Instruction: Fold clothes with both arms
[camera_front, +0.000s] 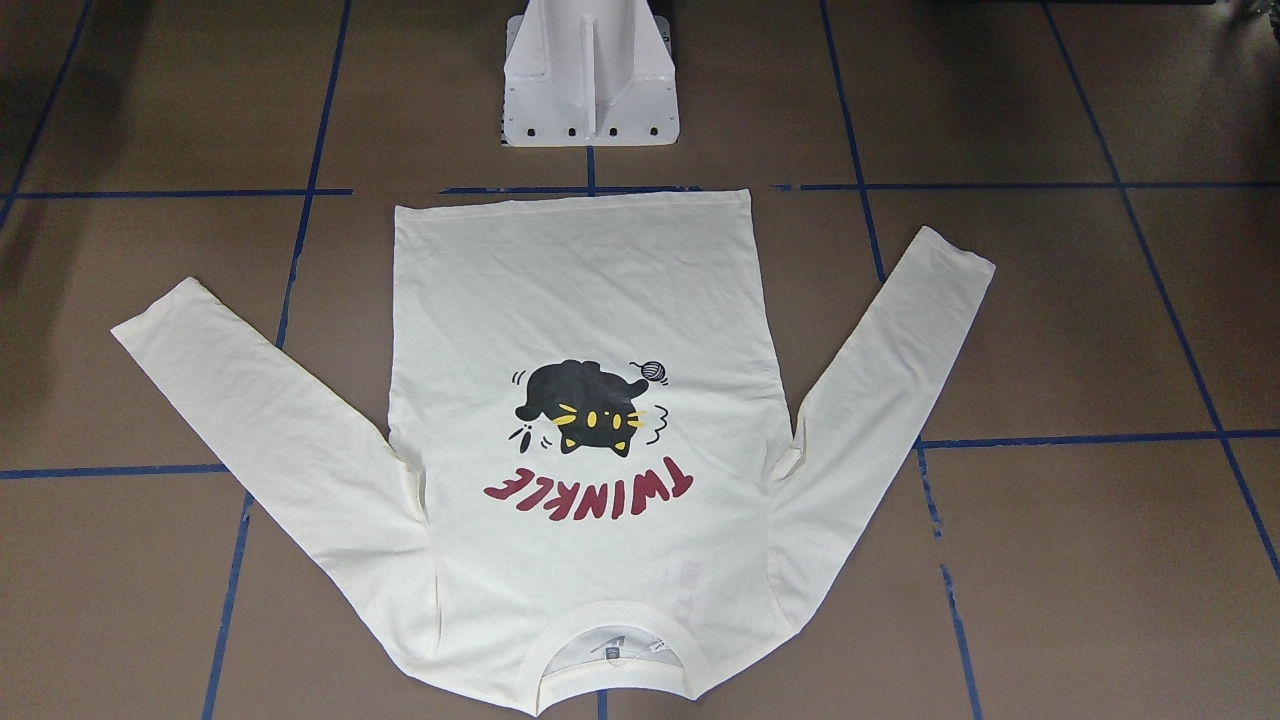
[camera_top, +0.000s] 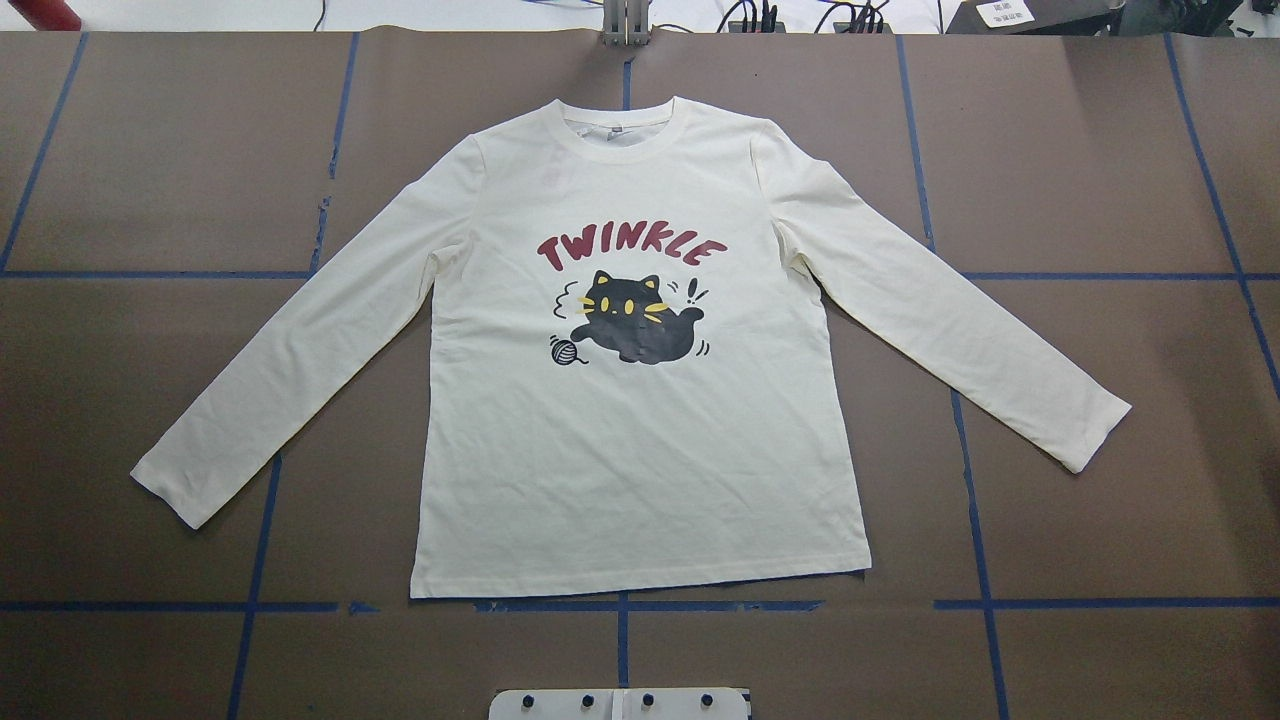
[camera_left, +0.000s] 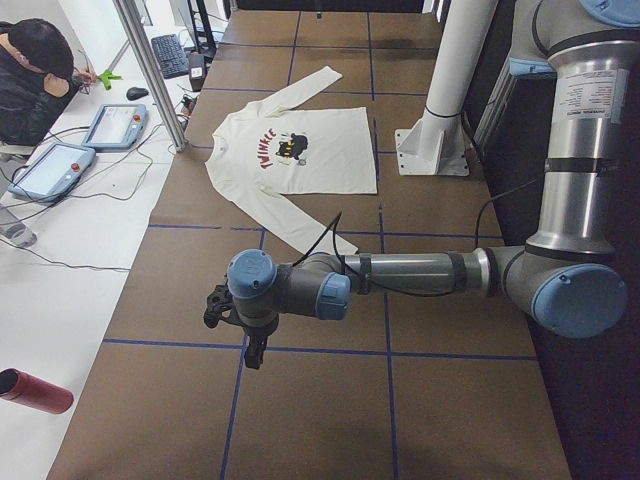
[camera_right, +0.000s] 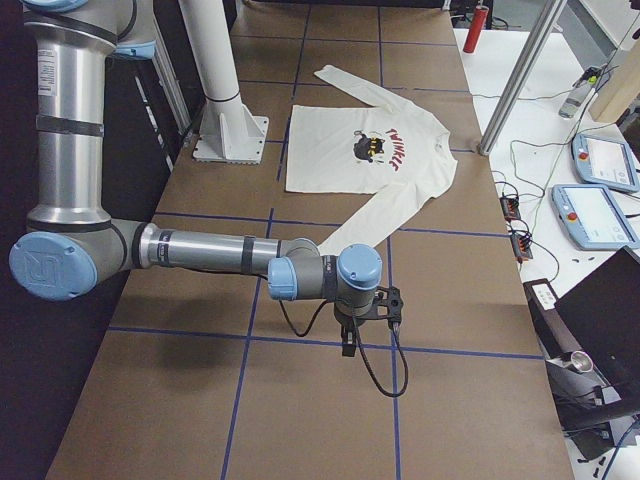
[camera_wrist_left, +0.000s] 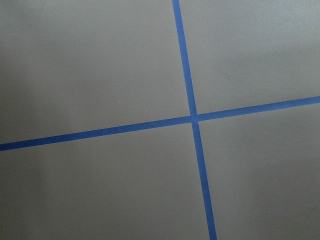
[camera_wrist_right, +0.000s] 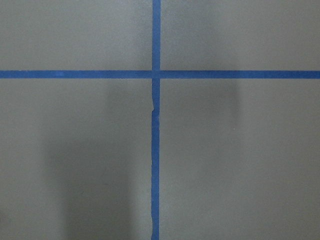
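The clothes are one cream long-sleeved T-shirt (camera_top: 640, 450) lying flat and print-up on the brown table, with its sleeves spread out and its collar at the far side from the robot base. The black cat and red "TWINKLE" print show in the front-facing view (camera_front: 590, 410). The left gripper (camera_left: 245, 335) hangs over bare table well away from the shirt (camera_left: 300, 150). The right gripper (camera_right: 360, 325) hangs likewise, short of a sleeve cuff (camera_right: 335, 240). Both show only in the side views, so I cannot tell whether they are open or shut. The wrist views show only table and blue tape.
The white pedestal base (camera_front: 590, 80) stands just behind the shirt's hem. Blue tape lines (camera_top: 620, 605) grid the table. A seated person (camera_left: 30, 70) and control tablets (camera_left: 50, 170) are at a side desk, and a red cylinder (camera_left: 35, 390) lies there.
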